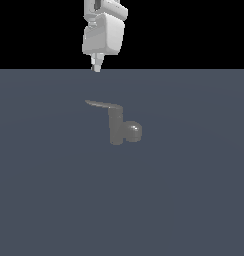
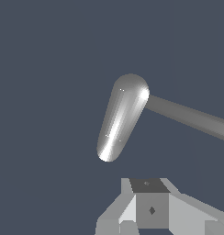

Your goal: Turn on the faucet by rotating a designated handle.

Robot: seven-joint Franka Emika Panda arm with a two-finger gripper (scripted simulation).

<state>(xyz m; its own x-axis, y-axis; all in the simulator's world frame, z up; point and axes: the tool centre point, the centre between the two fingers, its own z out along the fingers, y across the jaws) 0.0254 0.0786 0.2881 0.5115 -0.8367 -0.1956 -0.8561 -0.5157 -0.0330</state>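
The faucet (image 1: 116,129) is a small dull grey upright cylinder with a short rounded spout stub (image 1: 133,131) at its side. The thin flat handle (image 1: 101,104) projects from its top toward the exterior view's left. My gripper (image 1: 97,66) hangs well above and behind the faucet, over the handle's free end, touching nothing. Its fingers look closed together and hold nothing. In the wrist view I see the faucet's handle from above as a shiny rounded shape, with the spout (image 2: 187,114) as a duller arm running off the frame edge. The gripper (image 2: 150,209) is near the frame edge, apart from the faucet.
The faucet stands on a flat blue-grey surface (image 1: 194,200) that fills the scene. Behind it is black background. Nothing else is in view.
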